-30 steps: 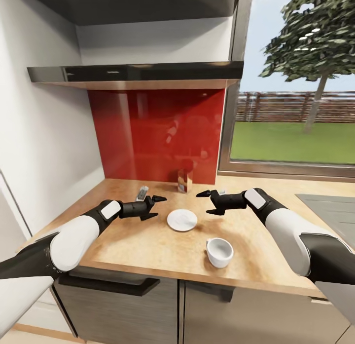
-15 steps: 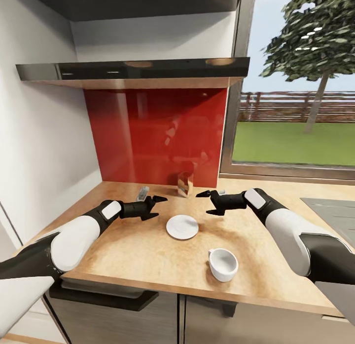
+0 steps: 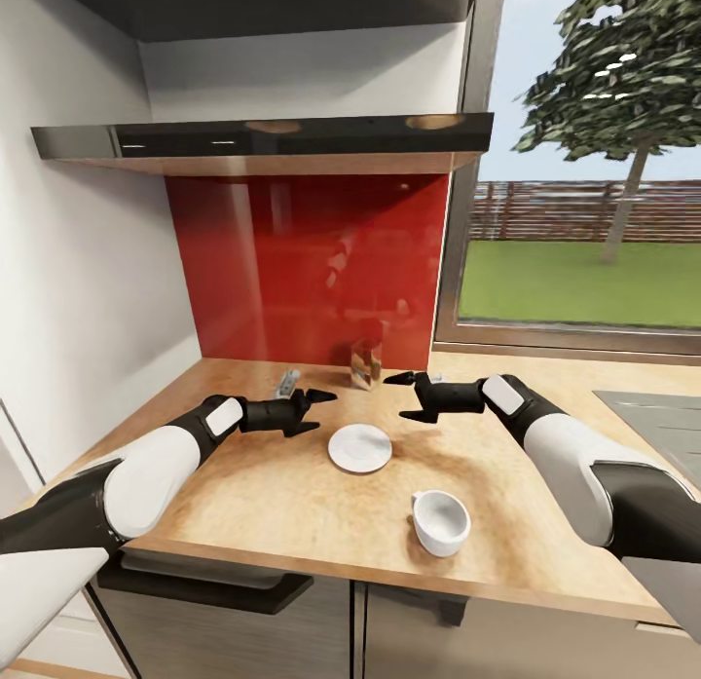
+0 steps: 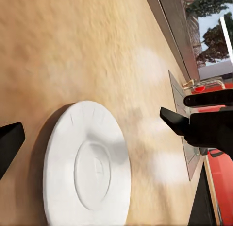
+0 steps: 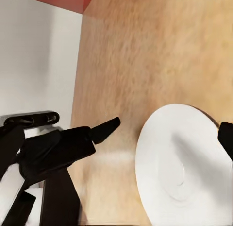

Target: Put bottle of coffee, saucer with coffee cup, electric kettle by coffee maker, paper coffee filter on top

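Note:
A white saucer (image 3: 360,448) lies flat on the light-wood kitchen countertop (image 3: 253,504). The white coffee cup (image 3: 440,521) stands upright nearer the front edge, to the saucer's right and apart from it. My left gripper (image 3: 317,412) hovers open just left of the saucer's far rim. My right gripper (image 3: 397,397) hovers open just beyond its right side, and the two point at each other. In the left wrist view the saucer (image 4: 87,172) lies to the left of the right gripper's dark fingers (image 4: 187,126). The right wrist view has the saucer (image 5: 179,163) and the left gripper's fingers (image 5: 104,130).
A small clear glass container (image 3: 366,362) and a shiny metal holder (image 3: 287,380) stand by the red backsplash (image 3: 302,260). A range hood (image 3: 263,138) hangs overhead. The white wall closes the left side, the grey sink (image 3: 662,416) sits at the right, and a window is behind it.
A second ago the head camera shifted closer, then held still. Both grippers have edged slightly toward each other over the saucer's far side. Saucer and cup have not moved.

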Controlling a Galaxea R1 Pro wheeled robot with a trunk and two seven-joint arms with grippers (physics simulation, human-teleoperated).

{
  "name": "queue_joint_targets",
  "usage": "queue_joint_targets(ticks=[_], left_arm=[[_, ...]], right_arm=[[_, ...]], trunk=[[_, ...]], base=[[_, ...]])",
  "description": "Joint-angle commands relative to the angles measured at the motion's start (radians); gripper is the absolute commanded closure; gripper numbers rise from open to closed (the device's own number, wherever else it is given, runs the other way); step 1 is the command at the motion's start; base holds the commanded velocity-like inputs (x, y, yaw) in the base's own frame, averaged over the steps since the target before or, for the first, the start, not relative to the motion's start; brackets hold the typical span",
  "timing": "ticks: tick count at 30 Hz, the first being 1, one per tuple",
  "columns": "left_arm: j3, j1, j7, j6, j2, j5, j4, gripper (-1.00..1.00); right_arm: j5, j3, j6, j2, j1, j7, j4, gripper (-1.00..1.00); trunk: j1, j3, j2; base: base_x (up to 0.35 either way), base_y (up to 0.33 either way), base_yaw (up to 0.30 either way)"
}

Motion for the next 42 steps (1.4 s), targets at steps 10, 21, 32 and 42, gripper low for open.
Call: queue_joint_targets(ticks=[10,21,32,42], left_arm=[[-0.012,-0.001,-0.007,0.012,-0.001,-0.009,-0.001,-1.0],[-0.012,0.0,-0.008,0.012,0.0,-0.01,-0.001,-1.0],[-0.012,0.0,-0.008,0.012,0.0,-0.01,-0.001,-1.0],[-0.012,0.0,-0.008,0.012,0.0,-0.01,-0.001,-1.0]], right_arm=[[0.011,-0.002,0.004,-0.001,0.008,0.057,0.015,-1.0],[0.012,-0.001,0.004,-0.003,0.037,0.06,0.029,-1.0],[0.014,0.0,0.004,-0.006,0.055,0.061,0.034,-1.0],[0.015,0.037,0.004,-0.001,0.07,0.061,0.035,-1.0]], trunk=[[0.0,-0.001,-0.001],[0.0,-0.001,-0.001],[0.0,-0.001,-0.001],[0.0,-0.001,-0.001]], base=[[0.0,0.0,0.0],[0.0,0.0,0.0],[0.0,0.0,0.0],[0.0,0.0,0.0]])
